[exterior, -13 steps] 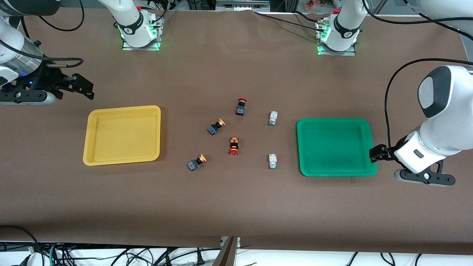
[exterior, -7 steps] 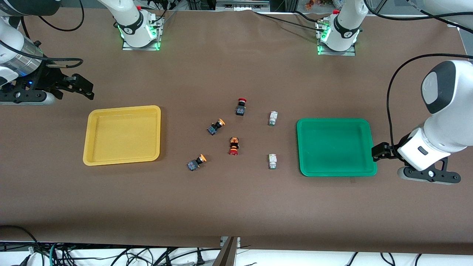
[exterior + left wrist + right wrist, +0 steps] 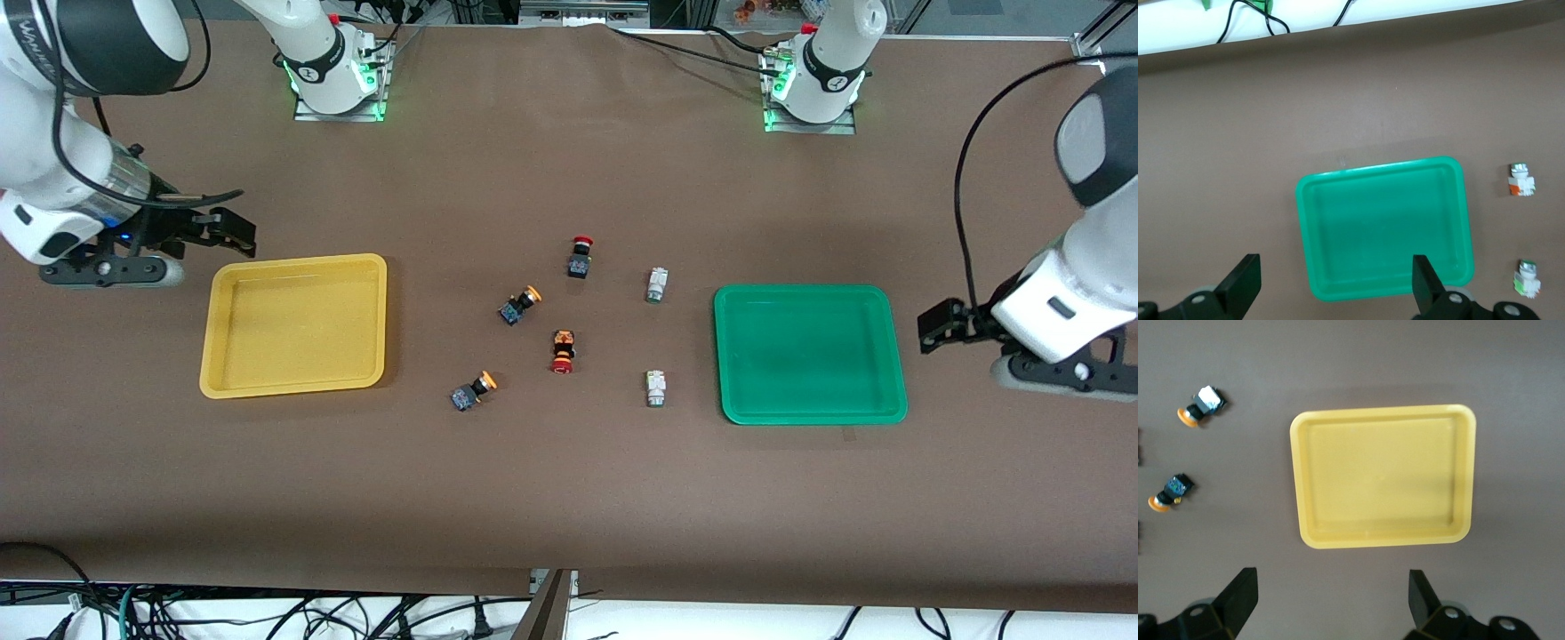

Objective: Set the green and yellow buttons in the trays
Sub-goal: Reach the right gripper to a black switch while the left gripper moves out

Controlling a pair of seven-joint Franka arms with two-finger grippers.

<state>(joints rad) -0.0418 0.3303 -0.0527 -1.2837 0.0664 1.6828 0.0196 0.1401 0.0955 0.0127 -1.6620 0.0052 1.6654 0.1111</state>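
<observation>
Lighting even, bright, overhead; no harsh glare on brown surface [image 3: 569, 498]. Soft short shadows beside yellow tray [image 3: 296, 324] and green tray [image 3: 807, 353]. Green indicator glow at both arm bases. Front view sharp throughout. Wrist views slightly softer; own end effector fingers dark at frame edge. Overexposed white strip along one edge of left wrist view.

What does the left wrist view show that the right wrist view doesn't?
Only the left wrist view shows the green tray, empty, two white green-tipped buttons beside it, and the left gripper, open. Only the right wrist view shows the yellow tray, empty, two yellow-capped buttons, and the right gripper, open. Both share the brown table.
</observation>
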